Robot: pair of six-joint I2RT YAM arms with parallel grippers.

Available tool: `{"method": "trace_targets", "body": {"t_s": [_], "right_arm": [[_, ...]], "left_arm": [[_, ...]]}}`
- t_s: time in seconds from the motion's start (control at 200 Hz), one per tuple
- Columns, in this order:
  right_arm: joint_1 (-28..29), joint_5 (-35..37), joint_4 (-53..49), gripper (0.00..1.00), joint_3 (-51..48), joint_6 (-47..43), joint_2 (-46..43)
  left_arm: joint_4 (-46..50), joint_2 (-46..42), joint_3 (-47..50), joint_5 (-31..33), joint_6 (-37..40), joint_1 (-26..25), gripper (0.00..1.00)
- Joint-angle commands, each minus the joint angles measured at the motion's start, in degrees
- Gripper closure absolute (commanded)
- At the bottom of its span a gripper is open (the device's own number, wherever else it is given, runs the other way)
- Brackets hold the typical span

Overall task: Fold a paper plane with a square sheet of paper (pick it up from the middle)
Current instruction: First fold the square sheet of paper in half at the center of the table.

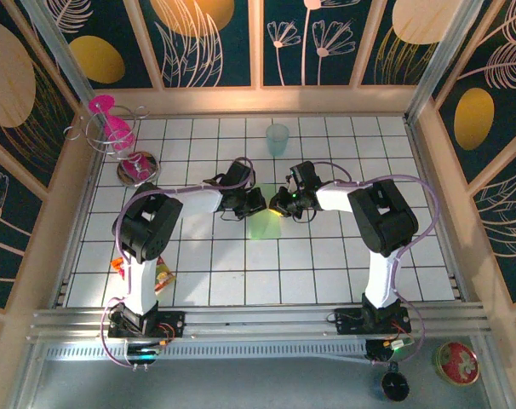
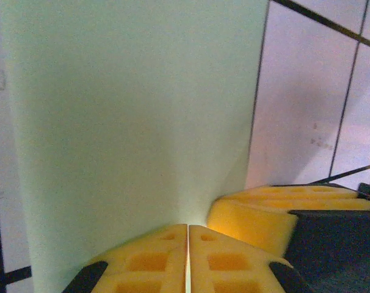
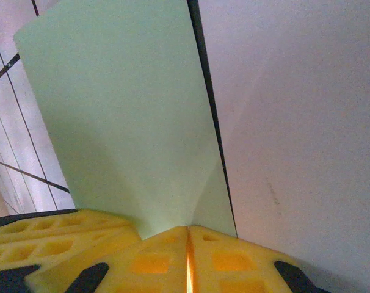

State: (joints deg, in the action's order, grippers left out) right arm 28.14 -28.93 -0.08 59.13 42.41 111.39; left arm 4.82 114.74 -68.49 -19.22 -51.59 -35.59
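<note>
At the middle of the tiled table (image 1: 326, 281) the two arms meet tip to tip, the left gripper (image 1: 256, 203) coming in from 9 o'clock and the right gripper (image 1: 280, 204) from 3 o'clock, with the green paper sheet (image 1: 262, 220) between them. From above it shows as a narrow pale green strip, running from the grippers toward both 12 and 6 o'clock. In the left wrist view, the yellow pads (image 2: 151, 259) are pressed together on the sheet's near edge, and the paper rises from the seam toward 12 o'clock as a broad, gently curved surface. One pad of the other gripper sits just beside them at 3 o'clock. The right wrist view shows the same from the other side. Its pads (image 3: 224, 262) are closed flat on the paper's edge, and the sheet stands up toward 11 o'clock with a faint crease fanning out from the pinch. The left arm's pads lie close at 9 o'clock. A translucent teal cup (image 1: 278, 139) stands upright at 12 o'clock from the paper, well apart from it. A pink object on a wire stand (image 1: 113, 126) sits at the table's 10 o'clock corner, with a small round dish (image 1: 137, 167) just below it.
</note>
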Motion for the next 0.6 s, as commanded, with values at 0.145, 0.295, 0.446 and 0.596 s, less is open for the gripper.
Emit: {"method": "trace_targets", "body": {"t_s": [0.145, 0.295, 0.446, 0.596], "right_arm": [[1.04, 5.46, -8.32, 0.89, -2.24, -1.19, 5.07], [1.04, 5.90, -8.79, 0.90, -2.35, -1.37, 5.24], [0.95, 6.68, -11.00, 0.90, -2.08, -2.13, 5.95], [0.69, 6.77, -12.53, 0.90, -2.74, -2.80, 6.49]], "left_arm": [[2.28, 1.80, -2.26, -0.30, 2.69, -0.30, 0.92], [3.61, 2.20, -2.04, -0.11, 4.86, -0.18, 0.92], [4.84, 2.37, -1.00, 0.45, 7.27, -0.18, 0.93], [5.60, 2.26, 0.23, 0.01, 8.69, 0.40, 0.93]]}}
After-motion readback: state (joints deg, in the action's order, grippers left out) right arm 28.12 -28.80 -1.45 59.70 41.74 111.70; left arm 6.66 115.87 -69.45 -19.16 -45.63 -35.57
